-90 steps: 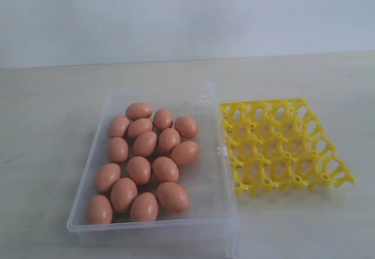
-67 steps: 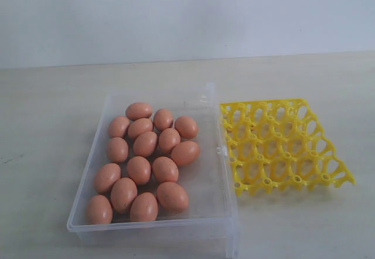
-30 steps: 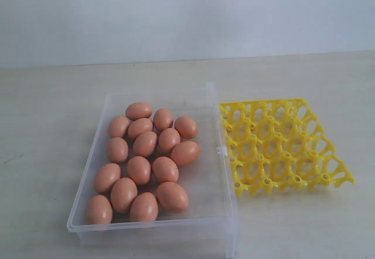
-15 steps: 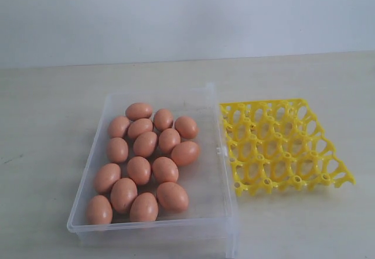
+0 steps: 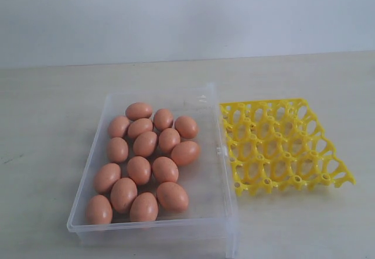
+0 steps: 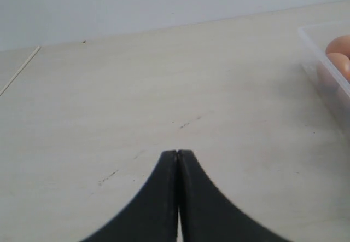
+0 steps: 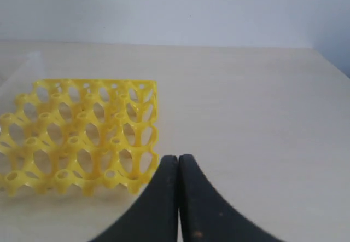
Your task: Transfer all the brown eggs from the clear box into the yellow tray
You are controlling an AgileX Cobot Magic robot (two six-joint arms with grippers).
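Several brown eggs (image 5: 145,143) lie clustered in the clear box (image 5: 214,171), mostly on its left side. The yellow tray (image 5: 281,145) sits just right of the box, touching its right wall, and its cups hold nothing. Neither gripper shows in the exterior view. In the left wrist view my left gripper (image 6: 178,153) is shut with nothing in it, over bare table, with the clear box (image 6: 322,61) corner and brown eggs (image 6: 339,56) off to one side. My right gripper (image 7: 178,157) is shut and holds nothing, high above the table and well short of the yellow tray (image 7: 82,138).
The pale wooden table (image 5: 53,124) stretches around both containers. A white wall (image 5: 187,13) rises behind it. The table's edge (image 7: 328,61) shows in the right wrist view.
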